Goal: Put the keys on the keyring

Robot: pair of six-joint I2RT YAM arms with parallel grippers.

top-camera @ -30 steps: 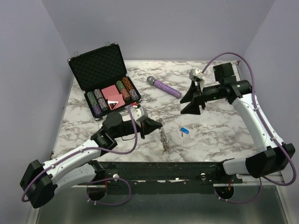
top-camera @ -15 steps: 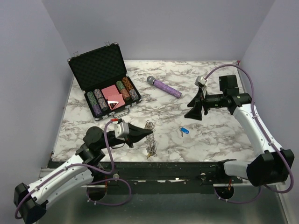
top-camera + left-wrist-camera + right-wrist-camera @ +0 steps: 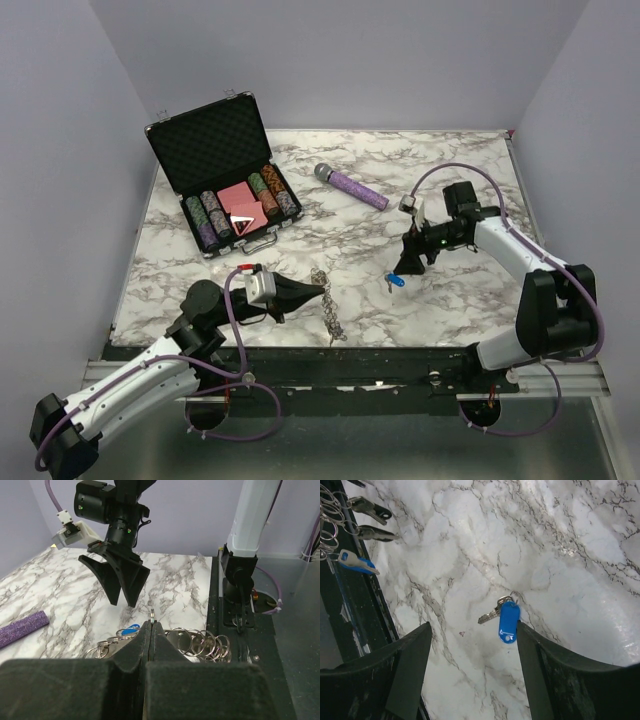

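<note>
Left jaws pinch the keyring (image 3: 327,308) at the counter's (image 3: 460,160) near edge. Right jaws are spread above the blue-tagged key (image 3: 507,621), right of centre. Risk I see: the flat key skids away on closing.

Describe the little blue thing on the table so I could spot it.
On the marble table, look at the right half, beneath the open jaws of the right arm. There lies a blue plastic tag joined to one small metal key. It lies alone, apart from the silvery tangle of rings and keys by the front edge.
</note>
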